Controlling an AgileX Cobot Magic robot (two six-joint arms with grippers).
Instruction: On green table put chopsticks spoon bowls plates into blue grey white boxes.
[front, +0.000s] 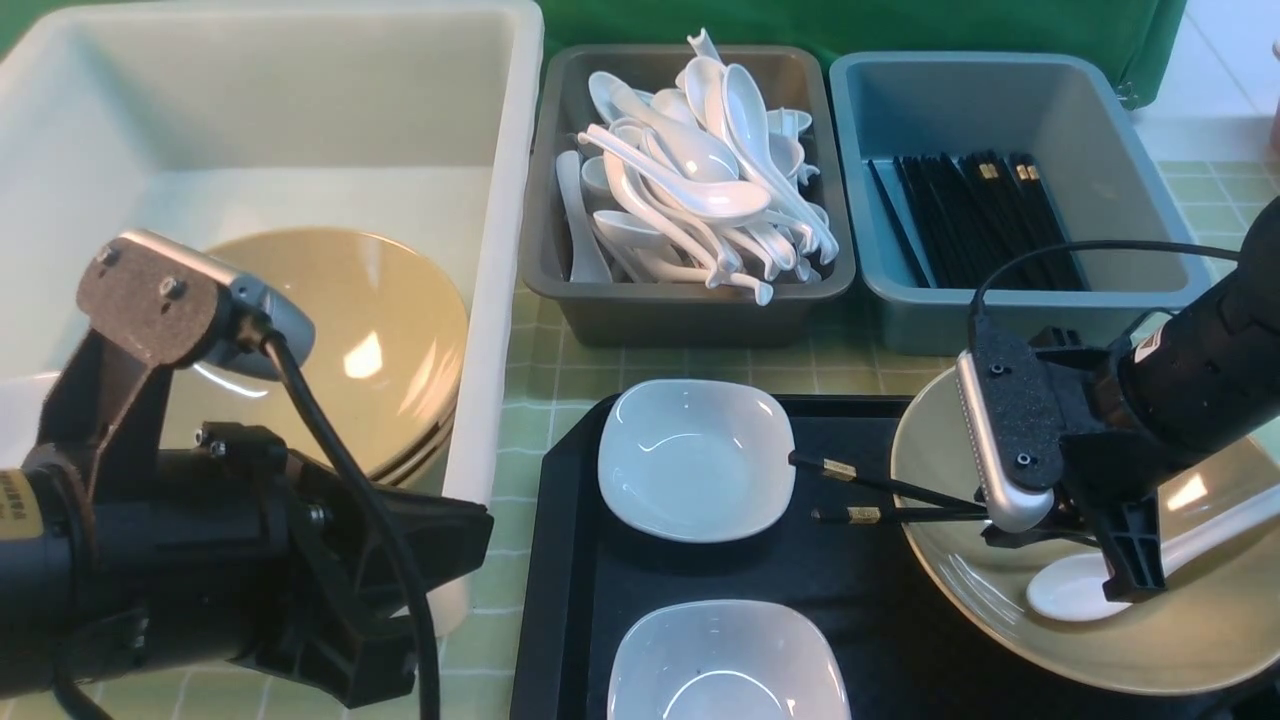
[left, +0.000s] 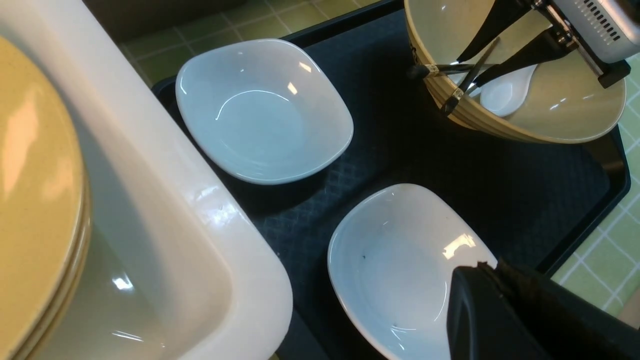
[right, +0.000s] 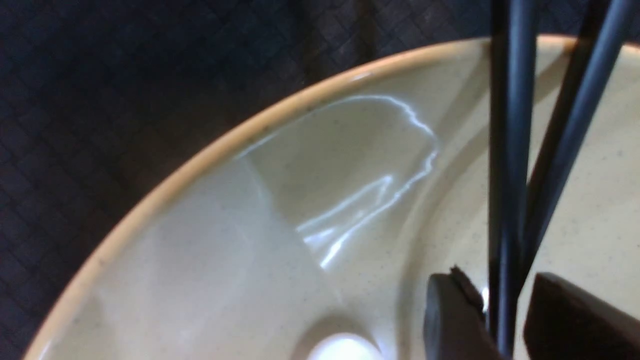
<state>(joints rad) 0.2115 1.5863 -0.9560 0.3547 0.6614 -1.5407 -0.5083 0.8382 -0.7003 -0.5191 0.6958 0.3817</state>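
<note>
Lying between the right hand's (right: 500, 282) fingers (right: 450, 320) are chopsticks (right: 506, 150).

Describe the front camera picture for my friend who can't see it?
The right gripper reaches into a tan bowl on a black tray, jaws around two chopsticks beside a spoon. Two white plates sit on the tray. Behind stand a white box of bowls, a grey box of spoons and a blue box of chopsticks.

You had bowls (front: 370, 340) in large box (front: 515, 250) left; plates (front: 695, 460) on tray (front: 570, 560) centre; spoon (front: 1070, 590) in right bowl (front: 1180, 640), chopsticks (front: 920, 513) across rim.
</note>
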